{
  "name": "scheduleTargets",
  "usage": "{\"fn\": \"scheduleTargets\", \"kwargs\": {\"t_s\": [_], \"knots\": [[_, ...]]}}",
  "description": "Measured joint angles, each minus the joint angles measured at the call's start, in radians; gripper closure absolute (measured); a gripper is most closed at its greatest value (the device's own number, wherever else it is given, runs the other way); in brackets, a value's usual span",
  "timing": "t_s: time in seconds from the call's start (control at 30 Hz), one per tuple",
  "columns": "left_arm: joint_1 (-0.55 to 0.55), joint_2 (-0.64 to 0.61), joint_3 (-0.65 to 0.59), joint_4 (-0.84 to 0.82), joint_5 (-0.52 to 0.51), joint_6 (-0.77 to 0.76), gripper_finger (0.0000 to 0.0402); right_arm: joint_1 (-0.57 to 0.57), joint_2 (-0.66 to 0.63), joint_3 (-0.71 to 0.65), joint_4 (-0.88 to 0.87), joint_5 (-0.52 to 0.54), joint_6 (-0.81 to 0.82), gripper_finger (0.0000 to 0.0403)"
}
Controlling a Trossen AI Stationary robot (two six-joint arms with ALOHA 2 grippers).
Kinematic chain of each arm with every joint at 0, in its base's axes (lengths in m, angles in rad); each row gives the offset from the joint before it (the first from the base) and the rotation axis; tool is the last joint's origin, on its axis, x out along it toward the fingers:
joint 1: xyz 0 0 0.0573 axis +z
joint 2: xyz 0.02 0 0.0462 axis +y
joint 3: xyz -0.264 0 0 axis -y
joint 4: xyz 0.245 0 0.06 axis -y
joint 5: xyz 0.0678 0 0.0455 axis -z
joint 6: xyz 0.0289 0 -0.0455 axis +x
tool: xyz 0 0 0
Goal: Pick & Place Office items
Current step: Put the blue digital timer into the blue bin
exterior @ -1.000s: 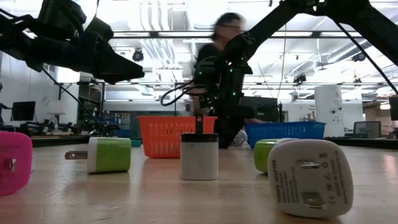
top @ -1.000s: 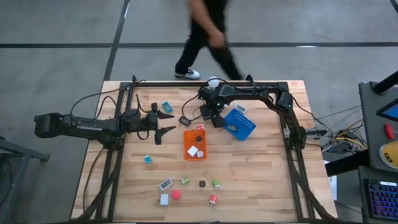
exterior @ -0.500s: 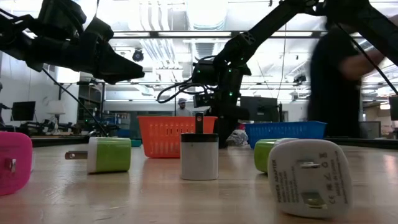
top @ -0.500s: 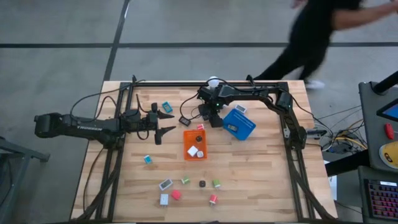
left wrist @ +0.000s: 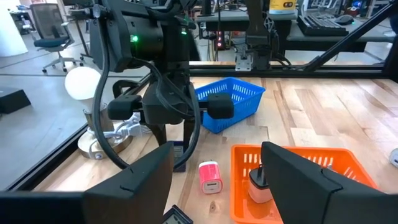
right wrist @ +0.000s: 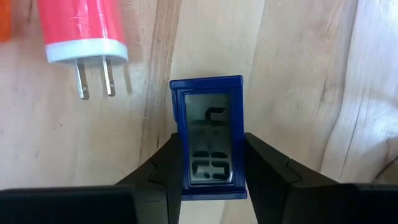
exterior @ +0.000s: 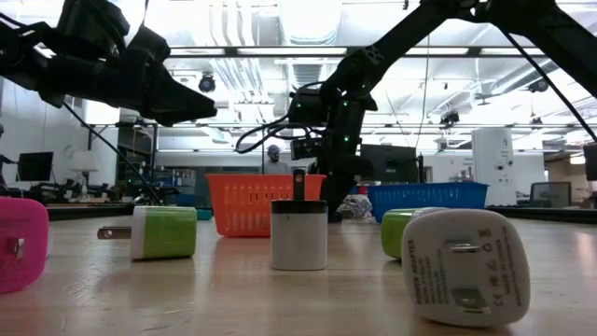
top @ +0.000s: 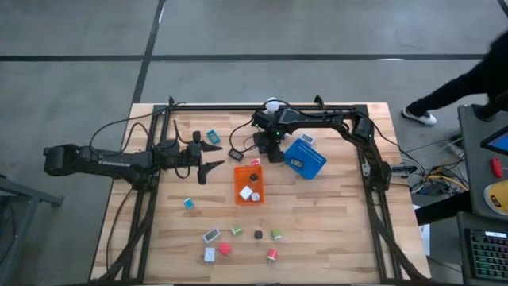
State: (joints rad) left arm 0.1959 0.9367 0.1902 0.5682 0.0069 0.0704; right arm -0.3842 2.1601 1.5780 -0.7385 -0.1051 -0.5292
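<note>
My right gripper (right wrist: 211,138) points down at the table between the orange tray (top: 248,184) and the blue tray (top: 305,159), shut on a small blue device with a grey screen (right wrist: 210,134). In the high view this gripper (top: 272,153) is at the table's far middle. A pink plug charger (right wrist: 81,31) lies on its side just beside the device. My left gripper (top: 208,156) hovers open above the table's left half, its fingers aimed at the trays, with nothing between them. It also shows in the left wrist view (left wrist: 217,152). My right gripper pinches the blue device by its two long sides (right wrist: 176,124) between its two fingers (right wrist: 163,169). It grips the half nearer the wrist. The fingers come from above, pointing down, across the device's width. The device lies flat on the wood, screen up.
Two white chargers (top: 251,192) lie in the orange tray. Several small items (top: 238,238) are scattered toward the near edge, and two teal ones (top: 213,137) (top: 189,203) lie on the left half. A white bulb sits at the far edge. A person (top: 468,83) is beyond the table's far right corner.
A person has walked along behind the table's far edge, from its middle to beyond its right corner. Neither arm has visibly changed place.
</note>
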Motion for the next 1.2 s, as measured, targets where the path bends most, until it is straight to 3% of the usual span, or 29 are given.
{"fn": "scheduleTargets", "kwargs": {"t_s": [1.0,1.2], "knots": [[0.000,-0.006,0.000,-0.023,-0.007,0.008,0.0154,0.027,-0.114,-0.003,0.099,0.003,0.054,0.0282],[0.000,-0.005,0.000,-0.030,-0.007,0.007,0.0154,0.063,-0.157,-0.002,0.046,0.042,0.079,0.0282]]}}
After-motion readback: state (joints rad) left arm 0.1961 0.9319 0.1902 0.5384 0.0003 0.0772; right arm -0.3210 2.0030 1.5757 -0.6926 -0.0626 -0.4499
